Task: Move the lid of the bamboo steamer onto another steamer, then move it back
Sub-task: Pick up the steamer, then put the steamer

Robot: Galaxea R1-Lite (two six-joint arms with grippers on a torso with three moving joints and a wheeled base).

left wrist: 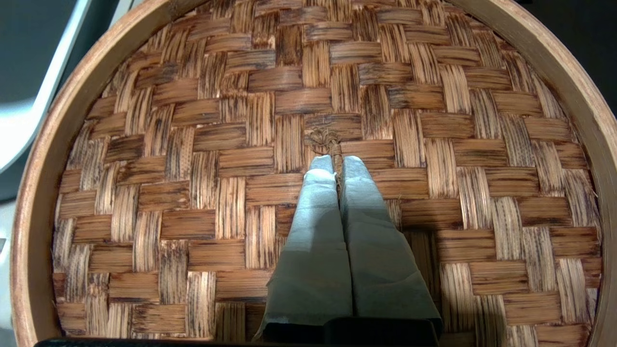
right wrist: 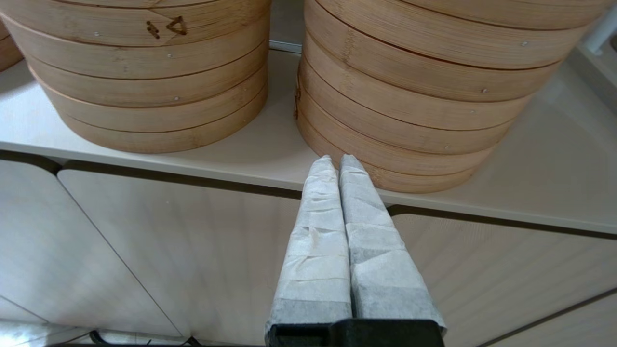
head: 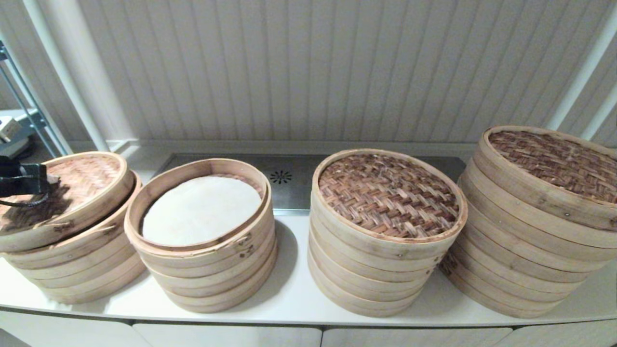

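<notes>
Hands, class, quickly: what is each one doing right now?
Left hand: closed on the cord loop in the middle of the woven lid.
Right hand: closed, holding nothing, near the counter edge.

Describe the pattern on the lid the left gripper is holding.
The lid: brown woven bamboo strips in a herringbone weave, clearest in the left wrist view.

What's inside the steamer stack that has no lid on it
The open steamer stack, second from the robot's left, shows a round white liner covering its top tier. Whatever lies beneath the liner, and in the lower tiers, is hidden.
</notes>
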